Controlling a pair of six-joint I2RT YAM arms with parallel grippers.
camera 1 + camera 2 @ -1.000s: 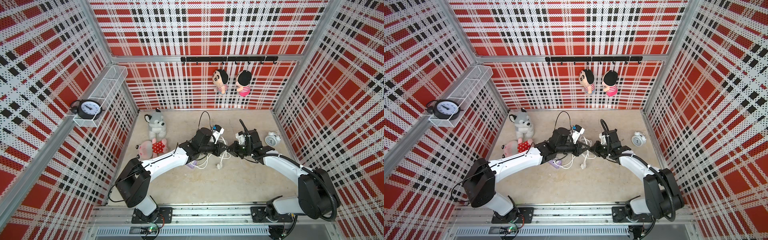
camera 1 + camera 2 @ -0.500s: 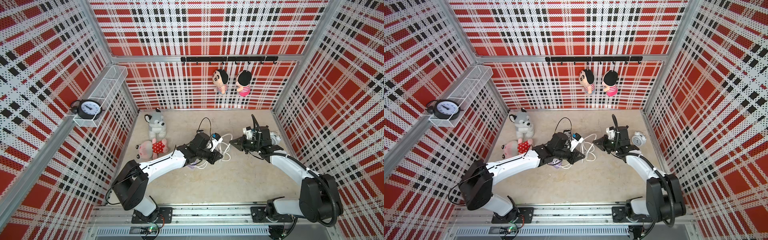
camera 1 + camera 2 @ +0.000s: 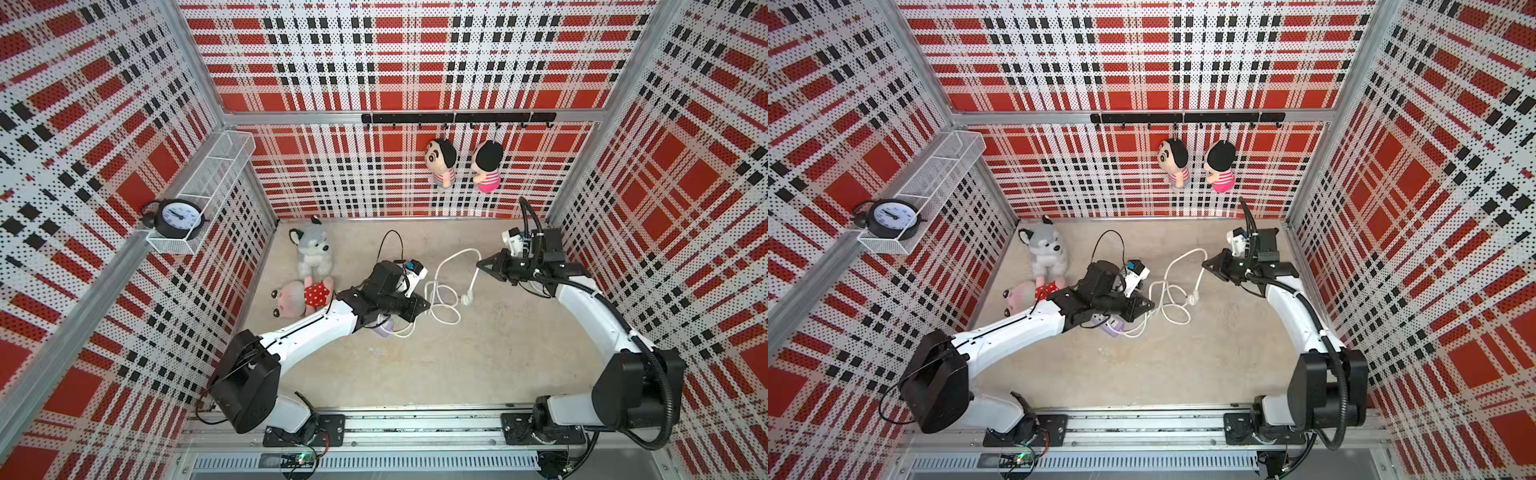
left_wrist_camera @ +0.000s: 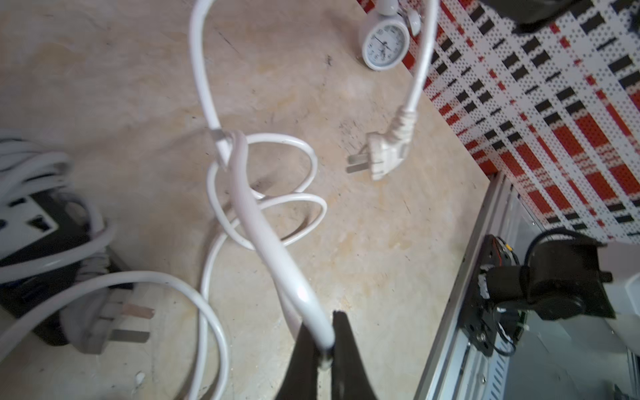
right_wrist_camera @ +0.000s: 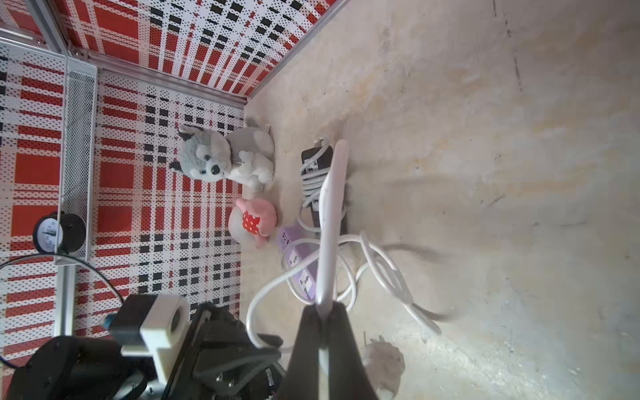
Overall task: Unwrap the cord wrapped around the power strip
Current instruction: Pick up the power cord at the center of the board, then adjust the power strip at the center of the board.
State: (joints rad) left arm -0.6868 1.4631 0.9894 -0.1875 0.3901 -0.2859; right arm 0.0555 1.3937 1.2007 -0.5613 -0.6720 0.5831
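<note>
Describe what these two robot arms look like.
The left arm and right arm have smooth white shells between bulky black joints. Each ends in black, pointed jaws beside a small white camera box. A ribbed black hose runs along the right one.

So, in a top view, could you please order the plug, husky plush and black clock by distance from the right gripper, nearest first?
1. plug: close beside the right gripper.
2. husky plush: across the floor, left side.
3. black clock: on the left wall shelf.
</note>
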